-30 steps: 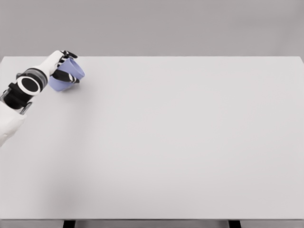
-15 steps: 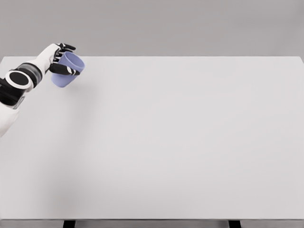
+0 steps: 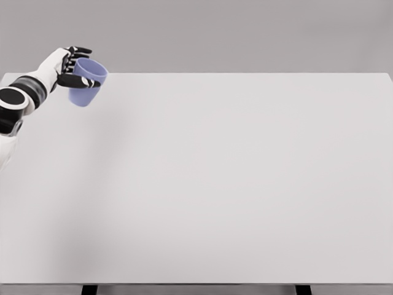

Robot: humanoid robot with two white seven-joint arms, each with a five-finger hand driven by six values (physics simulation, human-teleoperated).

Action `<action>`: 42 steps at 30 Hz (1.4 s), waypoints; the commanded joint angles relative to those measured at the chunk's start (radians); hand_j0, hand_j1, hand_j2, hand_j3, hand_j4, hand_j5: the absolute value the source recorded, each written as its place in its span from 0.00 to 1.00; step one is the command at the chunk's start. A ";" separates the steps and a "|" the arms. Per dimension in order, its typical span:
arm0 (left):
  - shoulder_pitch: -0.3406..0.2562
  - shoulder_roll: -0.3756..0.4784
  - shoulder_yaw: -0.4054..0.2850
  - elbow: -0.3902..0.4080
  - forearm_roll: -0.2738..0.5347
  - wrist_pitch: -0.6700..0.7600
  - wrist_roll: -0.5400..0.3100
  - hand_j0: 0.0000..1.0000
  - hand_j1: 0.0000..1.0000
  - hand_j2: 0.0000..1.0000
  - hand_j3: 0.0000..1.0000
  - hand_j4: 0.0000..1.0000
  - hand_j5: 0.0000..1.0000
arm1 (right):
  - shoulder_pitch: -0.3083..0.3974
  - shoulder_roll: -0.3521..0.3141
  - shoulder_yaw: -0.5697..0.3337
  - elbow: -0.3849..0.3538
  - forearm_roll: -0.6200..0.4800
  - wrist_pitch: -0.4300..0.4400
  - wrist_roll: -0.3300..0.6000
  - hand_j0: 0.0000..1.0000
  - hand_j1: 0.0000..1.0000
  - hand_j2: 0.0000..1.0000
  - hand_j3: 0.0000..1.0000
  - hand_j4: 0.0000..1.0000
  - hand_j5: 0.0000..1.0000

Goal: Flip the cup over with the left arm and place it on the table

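Observation:
A lavender-blue cup [image 3: 86, 82] hangs in the air over the far left corner of the white table [image 3: 209, 178]. Its open rim faces up and a little to the right, its narrower base points down-left. My left hand [image 3: 75, 66] is shut on the cup, black fingers wrapped around its upper wall from the left. The white left arm comes in from the left edge. No right arm shows in the head view.
The table's far edge runs just behind the cup, with a plain grey wall beyond it. The table's left edge lies close under my forearm [image 3: 18, 98].
My left hand has lifted the cup up, off the table. The cup has turned from lying tilted to nearly upright with its mouth up.

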 commanded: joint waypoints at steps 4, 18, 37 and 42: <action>0.026 -0.002 0.058 0.001 0.014 -0.019 0.001 0.81 0.81 0.81 0.81 0.81 0.81 | 0.000 0.000 0.000 0.000 0.000 0.000 0.000 1.00 1.00 1.00 1.00 1.00 1.00; 0.066 -0.008 0.075 0.006 0.024 -0.038 0.000 0.94 0.94 0.94 0.94 0.94 0.94 | 0.000 0.000 0.000 0.000 0.000 0.000 0.000 1.00 1.00 1.00 1.00 1.00 1.00; 0.068 0.002 0.075 -0.001 0.015 -0.045 -0.002 1.00 1.00 1.00 1.00 1.00 1.00 | 0.000 0.000 0.000 0.000 0.000 0.000 0.000 1.00 1.00 1.00 1.00 1.00 1.00; 0.066 0.008 0.074 -0.022 0.012 -0.045 -0.002 1.00 1.00 1.00 1.00 1.00 1.00 | 0.000 0.000 0.000 0.000 0.000 0.000 0.000 1.00 1.00 1.00 1.00 1.00 1.00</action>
